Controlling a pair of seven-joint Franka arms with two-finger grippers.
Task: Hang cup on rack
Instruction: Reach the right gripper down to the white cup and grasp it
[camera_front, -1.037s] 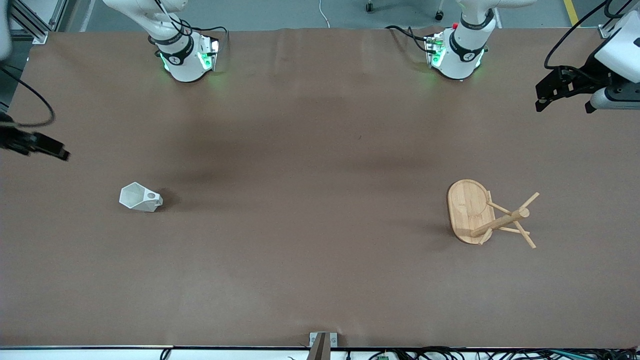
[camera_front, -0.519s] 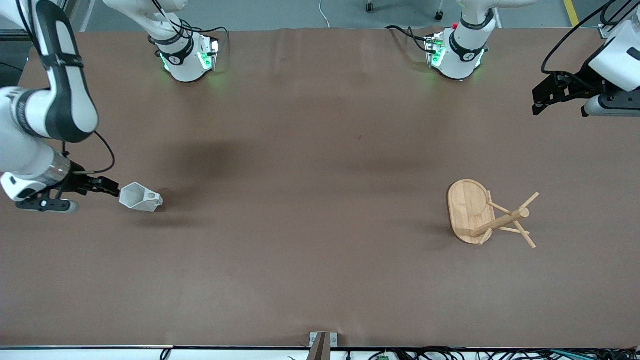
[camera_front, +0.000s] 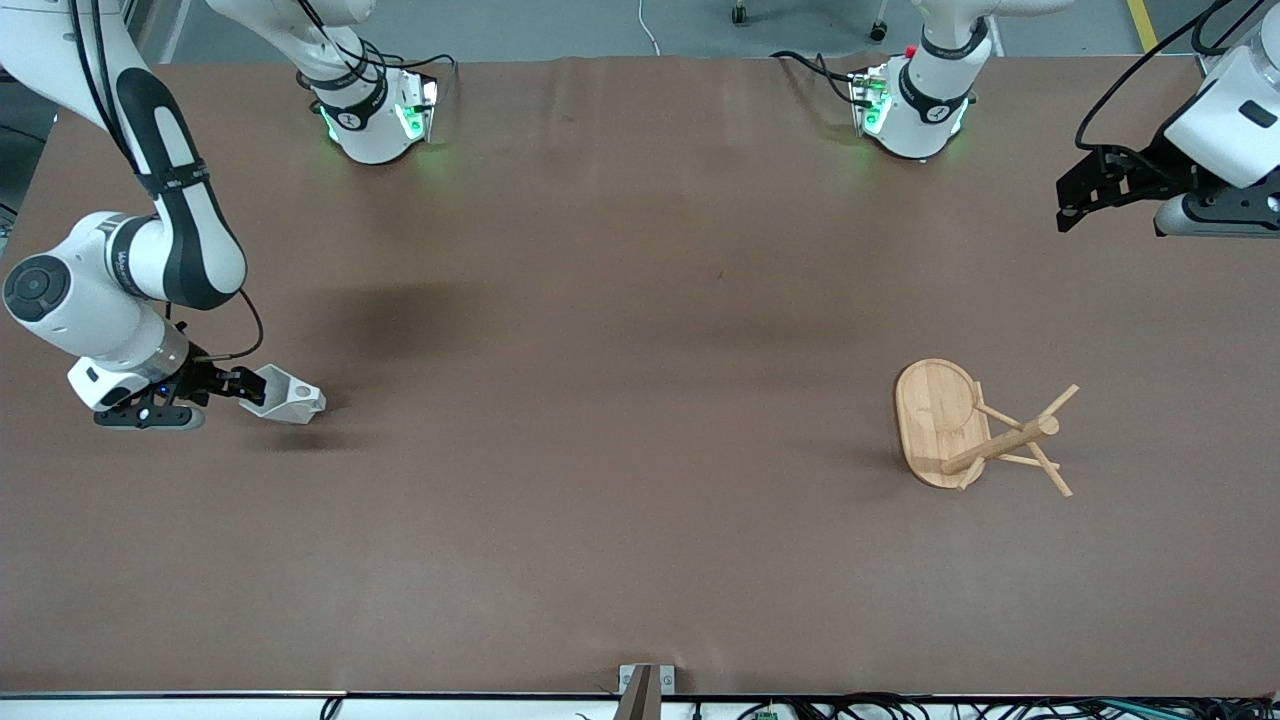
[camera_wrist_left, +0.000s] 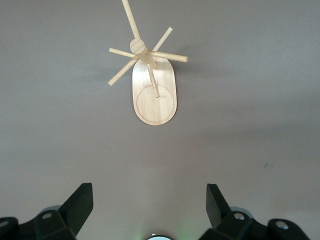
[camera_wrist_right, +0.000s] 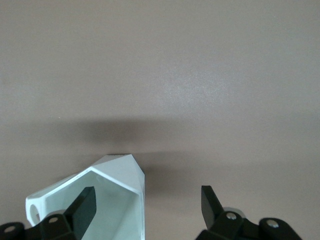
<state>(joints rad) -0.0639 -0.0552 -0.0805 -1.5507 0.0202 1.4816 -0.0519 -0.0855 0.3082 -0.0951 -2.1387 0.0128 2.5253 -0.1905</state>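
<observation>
A brown table (camera_front: 640, 560) with a small metal bracket (camera_front: 645, 683) at its nearest edge.

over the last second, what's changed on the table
The right hand swung in from the table's edge at the right arm's end and down to the cup, one finger now inside its open mouth, fingers open, not yet gripping. The left hand drifted slightly, open, waiting in the air. Cup and rack stayed put.

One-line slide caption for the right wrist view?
Open right end effector straddling the rim of the faceted matte white cup standing on the brown table.
</observation>
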